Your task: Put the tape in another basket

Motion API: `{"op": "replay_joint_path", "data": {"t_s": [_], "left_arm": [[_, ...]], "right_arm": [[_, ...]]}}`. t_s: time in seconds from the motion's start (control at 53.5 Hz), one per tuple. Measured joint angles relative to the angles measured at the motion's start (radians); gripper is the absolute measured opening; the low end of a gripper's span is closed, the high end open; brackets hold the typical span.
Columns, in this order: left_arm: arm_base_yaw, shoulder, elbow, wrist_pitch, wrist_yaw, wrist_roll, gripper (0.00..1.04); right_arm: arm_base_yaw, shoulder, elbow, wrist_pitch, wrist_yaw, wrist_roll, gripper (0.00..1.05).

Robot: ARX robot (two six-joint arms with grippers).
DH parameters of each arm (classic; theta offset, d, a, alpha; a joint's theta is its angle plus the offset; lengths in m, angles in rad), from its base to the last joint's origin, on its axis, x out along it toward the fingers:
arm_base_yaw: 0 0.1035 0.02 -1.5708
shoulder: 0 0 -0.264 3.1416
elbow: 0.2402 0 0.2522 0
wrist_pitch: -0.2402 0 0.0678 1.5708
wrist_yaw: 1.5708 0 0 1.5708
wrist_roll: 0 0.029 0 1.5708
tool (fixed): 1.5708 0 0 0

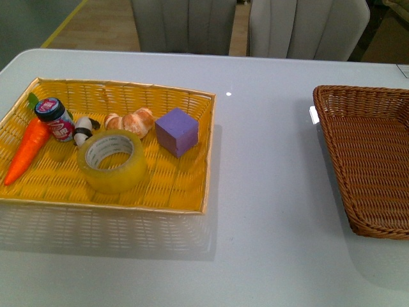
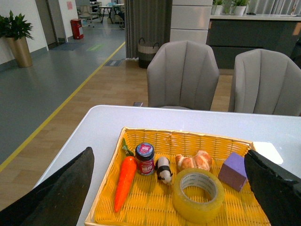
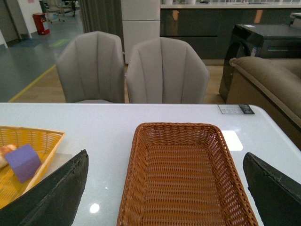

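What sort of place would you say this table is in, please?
Probably an office lounge or lobby: grey padded chairs at a white table, a sofa, and a potted plant nearby.

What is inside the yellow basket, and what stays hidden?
The yellow basket holds a tape roll, a toy carrot, a small jar, a panda figure, a bread roll and a purple cube. Only weave shows through the tape's hole; the floor beneath each item is covered.

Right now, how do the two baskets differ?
The yellow basket is bright yellow; the brown basket is dark brown. The yellow basket holds the tape, carrot, cube and more; the brown basket is empty. The yellow basket sits left, the brown basket right. Both are woven rectangular trays on the table.
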Motion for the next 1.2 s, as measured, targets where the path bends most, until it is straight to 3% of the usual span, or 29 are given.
{"op": "replay_joint_path", "data": {"t_s": [0.935,0.991,1.047,1.196], "left_arm": [[0.0,0.0,0.0,0.0,0.0,0.0,0.96],[0.0,0.0,0.0,0.0,0.0,0.0,0.96],[0.0,0.0,0.0,0.0,0.0,0.0,0.96],[0.0,0.0,0.0,0.0,0.0,0.0,0.96]], "right_arm": [[0.0,0.0,0.0,0.0,0.0,0.001,0.96],[-0.049,0.162,0.105,-0.244,-0.121,0.09,0.96],[-0.084,0.333,0.177,-0.338,-0.155,0.124,0.96],[-0.134,0.713,0.269,-0.156,-0.162,0.128,0.96]]}}
